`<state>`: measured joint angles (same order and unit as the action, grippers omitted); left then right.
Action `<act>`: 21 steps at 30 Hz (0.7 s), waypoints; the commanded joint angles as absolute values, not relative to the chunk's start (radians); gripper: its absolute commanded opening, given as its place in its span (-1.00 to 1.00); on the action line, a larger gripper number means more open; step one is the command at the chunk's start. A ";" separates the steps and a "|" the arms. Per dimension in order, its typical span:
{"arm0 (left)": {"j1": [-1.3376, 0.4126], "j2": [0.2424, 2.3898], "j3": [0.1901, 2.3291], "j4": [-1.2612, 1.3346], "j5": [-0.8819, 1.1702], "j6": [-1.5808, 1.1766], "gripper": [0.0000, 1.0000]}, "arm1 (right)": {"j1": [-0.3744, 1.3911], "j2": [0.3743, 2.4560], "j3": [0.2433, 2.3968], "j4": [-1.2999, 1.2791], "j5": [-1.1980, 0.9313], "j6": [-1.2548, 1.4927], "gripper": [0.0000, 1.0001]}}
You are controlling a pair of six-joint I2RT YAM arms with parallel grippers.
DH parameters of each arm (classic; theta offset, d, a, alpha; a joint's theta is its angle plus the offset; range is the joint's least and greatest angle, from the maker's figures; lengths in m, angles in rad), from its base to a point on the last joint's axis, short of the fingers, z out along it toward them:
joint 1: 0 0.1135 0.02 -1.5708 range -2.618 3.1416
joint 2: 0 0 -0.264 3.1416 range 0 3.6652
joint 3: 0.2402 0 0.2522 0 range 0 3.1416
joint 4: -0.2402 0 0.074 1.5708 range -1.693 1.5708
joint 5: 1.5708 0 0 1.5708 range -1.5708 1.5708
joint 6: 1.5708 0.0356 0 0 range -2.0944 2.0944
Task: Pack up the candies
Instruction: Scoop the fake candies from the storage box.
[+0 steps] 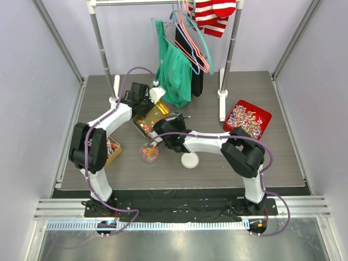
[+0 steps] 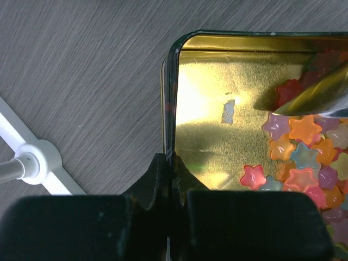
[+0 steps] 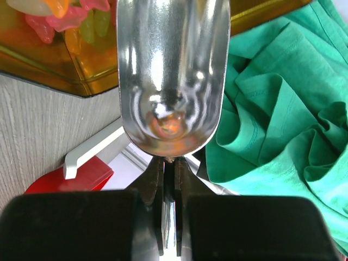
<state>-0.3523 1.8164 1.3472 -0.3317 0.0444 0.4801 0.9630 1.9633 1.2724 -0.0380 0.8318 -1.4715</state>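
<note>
Left fingers (image 2: pixel 154 182) clamp the gold tin (image 2: pixel 169 109) by its rim, right fingers (image 3: pixel 149 185) grip a scoop (image 3: pixel 171 70) over the candies (image 2: pixel 304 147) inside, nearer the table's (image 2: pixel 81 81) left edge; a slipping rim could spill them.

Two gold tins (image 2: pixel 244 43), one red tray (image 1: pixel 259 113), one scoop (image 3: pixel 173 70), one cup (image 1: pixel 149 159) — at least four hangers (image 1: pixel 191 41) — candies (image 2: pixel 304 130) past counting.

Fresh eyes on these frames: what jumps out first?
The gold tin sits mid-table, its rim pinched by the left gripper, with bright star-shaped candies piled at one end. The right gripper holds a shiny metal scoop, seemingly empty, reaching into that tin. A green garment hangs at the back.
</note>
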 commanded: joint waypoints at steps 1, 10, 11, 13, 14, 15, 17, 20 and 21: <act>-0.374 1.775 1.439 -0.342 0.110 0.499 -1.00 | 0.963 1.916 1.258 -0.133 0.769 -1.489 -0.98; -0.393 1.825 1.540 -0.405 0.121 0.492 -1.00 | 0.980 1.878 1.232 -0.254 0.637 -1.421 -0.98; -0.396 1.830 1.545 -0.408 0.121 0.492 -1.00 | 0.980 1.879 1.241 -0.265 0.624 -1.407 -0.98; -0.402 1.838 1.551 -0.413 0.121 0.491 -1.00 | 0.985 1.885 1.239 -0.268 0.611 -1.401 -0.98; -0.408 1.838 1.552 -0.413 0.121 0.489 -1.00 | 0.986 1.888 1.242 -0.271 0.597 -1.394 -0.98; -0.413 1.841 1.552 -0.413 0.123 0.488 -1.00 | 0.988 1.893 1.246 -0.270 0.592 -1.391 -0.98; -0.425 1.844 1.551 -0.414 0.126 0.486 -1.00 | 0.992 1.905 1.261 -0.273 0.560 -1.375 -0.98; -0.434 1.848 1.551 -0.414 0.124 0.482 -1.00 | 0.992 1.922 1.301 -0.291 0.532 -1.352 -0.98; -0.439 1.850 1.552 -0.414 0.124 0.480 -1.00 | 0.994 1.925 1.311 -0.298 0.500 -1.332 -0.98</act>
<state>-0.3908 1.8702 1.4841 -0.4442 0.0227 0.5346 0.9745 1.8954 1.2537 -0.2298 0.6628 -1.3773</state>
